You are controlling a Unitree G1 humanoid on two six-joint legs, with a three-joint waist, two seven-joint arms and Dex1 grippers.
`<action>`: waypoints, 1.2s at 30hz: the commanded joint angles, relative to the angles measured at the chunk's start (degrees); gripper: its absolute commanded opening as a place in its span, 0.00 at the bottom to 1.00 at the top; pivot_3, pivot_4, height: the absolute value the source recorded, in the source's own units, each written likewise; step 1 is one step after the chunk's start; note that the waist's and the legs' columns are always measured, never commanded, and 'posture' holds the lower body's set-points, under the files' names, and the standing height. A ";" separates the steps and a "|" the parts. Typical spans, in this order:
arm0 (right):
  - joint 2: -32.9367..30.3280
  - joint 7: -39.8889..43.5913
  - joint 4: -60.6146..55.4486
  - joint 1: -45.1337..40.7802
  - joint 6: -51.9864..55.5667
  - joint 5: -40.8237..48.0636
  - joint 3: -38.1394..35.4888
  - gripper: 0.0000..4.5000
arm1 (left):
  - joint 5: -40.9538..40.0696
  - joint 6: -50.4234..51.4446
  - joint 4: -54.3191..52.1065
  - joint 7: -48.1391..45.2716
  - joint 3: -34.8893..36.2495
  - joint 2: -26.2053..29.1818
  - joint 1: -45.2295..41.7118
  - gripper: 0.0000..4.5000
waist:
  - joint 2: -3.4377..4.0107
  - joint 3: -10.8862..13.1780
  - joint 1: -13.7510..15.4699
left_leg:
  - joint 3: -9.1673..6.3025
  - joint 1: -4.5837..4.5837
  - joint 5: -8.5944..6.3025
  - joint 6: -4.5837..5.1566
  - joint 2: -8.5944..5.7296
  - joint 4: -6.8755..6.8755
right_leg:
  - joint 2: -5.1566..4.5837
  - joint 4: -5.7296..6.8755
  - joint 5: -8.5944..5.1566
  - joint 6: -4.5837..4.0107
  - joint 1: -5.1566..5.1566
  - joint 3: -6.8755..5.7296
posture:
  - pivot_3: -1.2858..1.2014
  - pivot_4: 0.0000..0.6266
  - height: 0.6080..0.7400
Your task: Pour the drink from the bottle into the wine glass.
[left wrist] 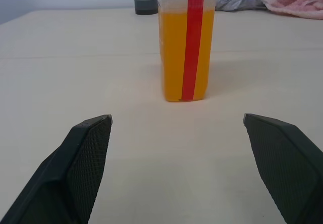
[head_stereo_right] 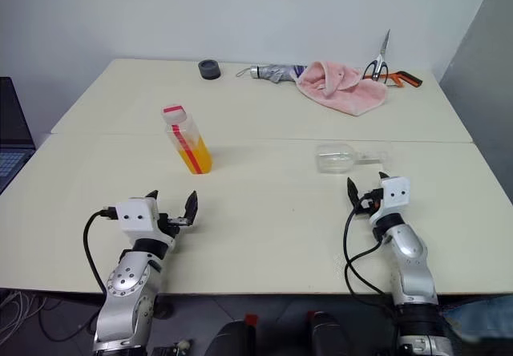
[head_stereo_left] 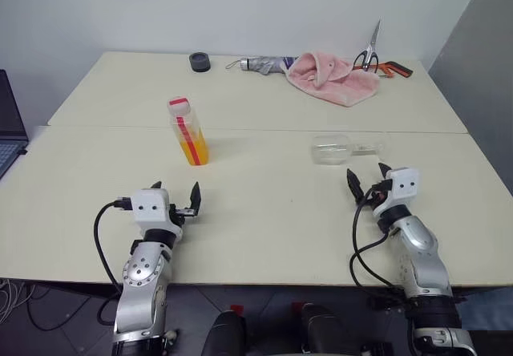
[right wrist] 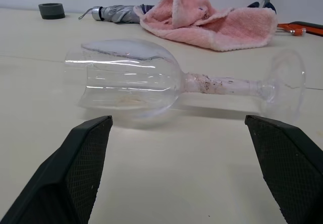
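I see the small clear plastic bottle [head_stereo_left: 188, 132] with its red-and-white cap and red stripe standing upright on the cream counter [head_stereo_left: 264, 212], left of centre, filled to roughly two thirds with the translucent orange drink [left wrist: 174, 57]. The clear stemmed wine glass [head_stereo_left: 341, 148] lies on its side to the right, well apart from the bottle, its bowl pointing toward the bottle's side and its round foot toward the right edge.

My left pincer [head_stereo_left: 176, 198] sits low over the counter just short of the bottle, black fingers [left wrist: 83, 158] spread wide with nothing between them. My right pincer [head_stereo_left: 367, 178] hovers just short of the fallen glass, likewise spread wide and empty.

Along the far edge of the counter I see a crumpled pink towel [head_stereo_left: 333, 75], a folded grey umbrella [head_stereo_left: 264, 65] beside it, scissors [head_stereo_left: 370, 51] with orange-handled tools near them, and a small dark round ring [head_stereo_left: 199, 62].
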 commanded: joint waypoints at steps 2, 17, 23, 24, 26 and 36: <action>-0.37 0.27 -1.25 -0.67 -0.76 0.69 -0.53 1.00 | -0.83 -1.06 -3.27 -0.74 0.34 0.35 -0.04 0.99 | 0.00 0.00 0.00 | 0.01 0.00 0.00 0.00 0.00 0.00 | 0.00 0.00 0.00 0.00 0.00 0.00 | 0.52 0.24 1.00; -0.22 1.46 -1.35 -0.46 -1.11 0.44 0.61 1.00 | -2.57 -2.44 -1.84 -2.35 2.14 0.60 -0.67 0.99 | 0.00 0.00 -0.01 | 0.00 0.00 0.00 0.00 0.00 0.00 | 0.00 0.00 0.00 0.00 0.00 0.00 | 0.52 0.24 1.00; -0.72 3.46 -0.75 -1.40 -1.88 0.22 1.41 1.00 | -3.08 -2.10 -1.02 -3.00 2.38 1.34 -1.29 0.99 | 0.00 0.00 -0.01 | 0.00 0.00 0.00 0.00 0.00 0.00 | 0.01 0.00 0.00 0.00 0.00 -0.01 | 0.52 0.24 1.00; -0.90 3.93 -0.75 -1.50 -1.94 0.24 1.52 1.00 | -2.99 -2.01 -0.88 -3.14 2.27 1.55 -1.44 0.99 | 0.00 0.00 -0.01 | 0.00 0.00 0.00 0.00 0.00 0.00 | 0.01 0.00 0.00 0.00 0.00 -0.01 | 0.52 0.24 1.00; -1.59 5.58 -1.33 -1.47 -1.76 0.68 1.82 1.00 | -2.77 -1.91 -0.75 -3.09 2.05 1.74 -1.79 0.99 | 0.00 0.00 -0.01 | 0.00 0.00 0.00 0.00 0.00 0.00 | 0.01 -0.01 0.00 0.00 0.00 -0.01 | 0.52 0.24 1.00; -9.10 24.21 -17.88 -2.24 17.02 12.35 11.01 1.00 | -1.06 5.27 -1.76 0.15 1.47 2.68 -7.30 0.99 | 0.00 0.01 -0.03 | -0.09 -0.01 0.00 0.00 0.02 0.01 | 0.04 0.00 -0.01 0.01 0.01 -0.07 | 0.52 0.24 1.00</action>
